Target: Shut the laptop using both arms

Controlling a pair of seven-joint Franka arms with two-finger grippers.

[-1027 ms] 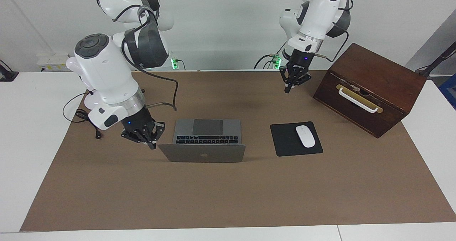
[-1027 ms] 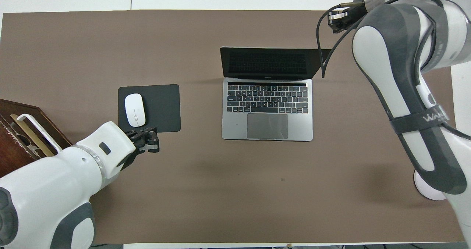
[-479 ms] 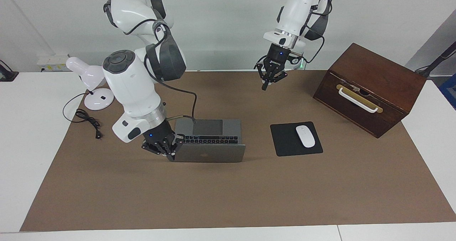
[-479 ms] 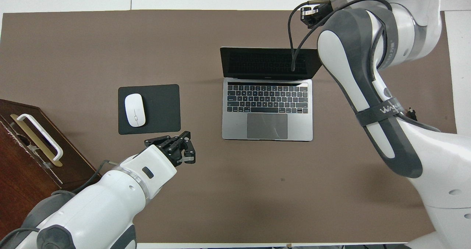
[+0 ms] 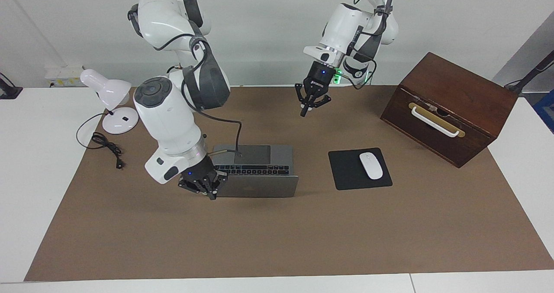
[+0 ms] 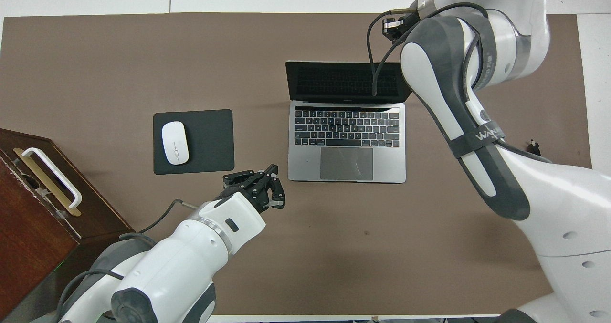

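One laptop (image 5: 255, 172), one white mouse (image 5: 371, 165) on one black pad (image 5: 346, 172) and one wooden box (image 5: 450, 107) are laid out on the counter (image 5: 277, 236). The open laptop is flanked by two arms: the right gripper (image 5: 211, 195) is parked at the lid's corner with jaws pressed together, and the left gripper (image 5: 304, 111) is hung over bare mat nearer the robots, jaws pinched shut on nothing.

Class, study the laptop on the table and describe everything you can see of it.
The laptop is thin, silver-grey metal, with black keys, a large grey trackpad and a dark logo on the lid. It stands open, screen dark and lid tilted away from the robots, flat on the brown mat beside the mouse pad. The right tool, shut, is at the lid's outer corner; whether it touches is unclear.
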